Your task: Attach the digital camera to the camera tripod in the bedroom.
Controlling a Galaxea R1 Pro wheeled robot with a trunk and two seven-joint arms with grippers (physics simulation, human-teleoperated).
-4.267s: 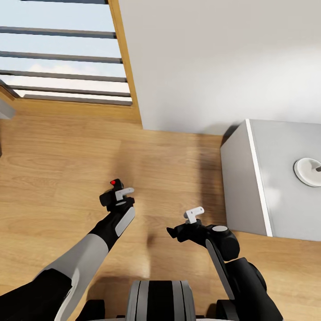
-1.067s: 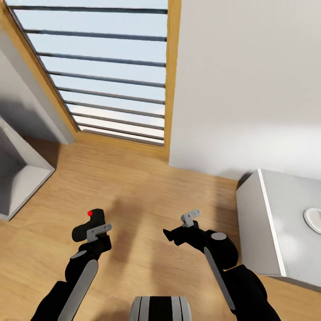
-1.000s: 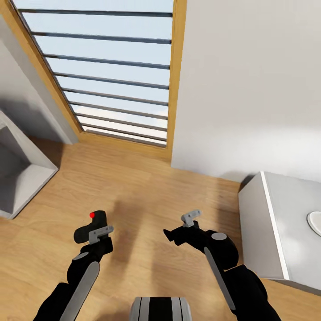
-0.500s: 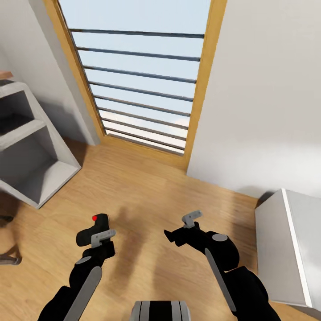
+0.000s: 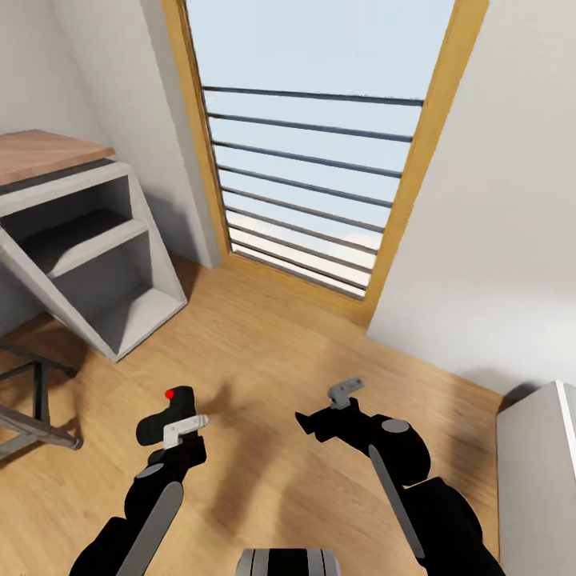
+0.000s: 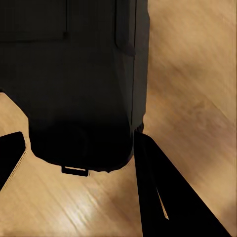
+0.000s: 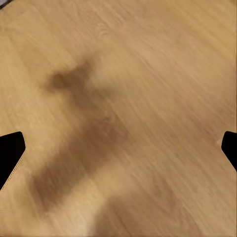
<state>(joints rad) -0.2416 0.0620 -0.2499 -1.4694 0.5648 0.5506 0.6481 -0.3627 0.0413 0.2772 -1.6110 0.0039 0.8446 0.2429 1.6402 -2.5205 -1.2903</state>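
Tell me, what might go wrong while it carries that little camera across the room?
The digital camera sits between the left gripper fingers well above the wood floor; a slip would likely drop it. The grey shelf unit and dark metal legs stand close on the left, so a turn might clip them.

You have two tools in front of you: the left tool (image 5: 178,428) and the right tool (image 5: 324,406). You have one digital camera (image 5: 164,414) with one red button (image 5: 170,394). You can count one barred window (image 5: 320,172), one grey open shelf unit (image 5: 88,256) with two compartments, and one grey cabinet (image 5: 536,472) at the edge.
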